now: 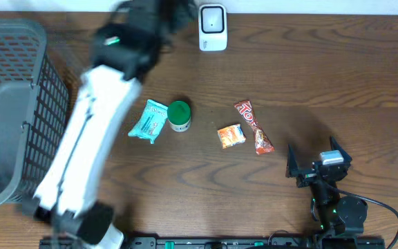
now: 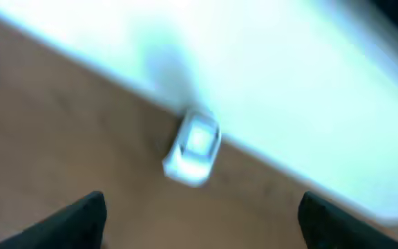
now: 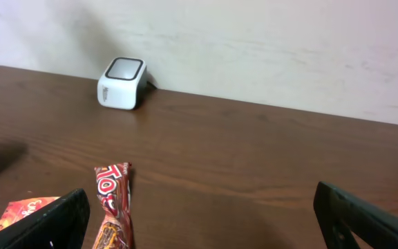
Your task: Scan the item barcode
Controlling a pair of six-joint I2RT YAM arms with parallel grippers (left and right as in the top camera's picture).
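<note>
The white barcode scanner [image 1: 212, 28] stands at the table's far edge, also blurred in the left wrist view as the scanner [image 2: 192, 149] and in the right wrist view as the scanner [image 3: 121, 83]. My left gripper [image 2: 200, 211] is open and empty, its arm blurred near the scanner's left. Four items lie mid-table: a teal packet [image 1: 148, 120], a green-lidded tub [image 1: 179, 115], an orange packet [image 1: 231, 135] and a red candy bar [image 1: 255, 127]. My right gripper [image 3: 200, 207] stands open and empty at the front right, with the candy bar [image 3: 112, 200] just ahead of its left finger.
A grey wire basket [image 1: 5, 104] fills the left side of the table. The left arm's white link [image 1: 81, 152] stretches from the front edge over the table's left half. A pale wall runs behind the scanner.
</note>
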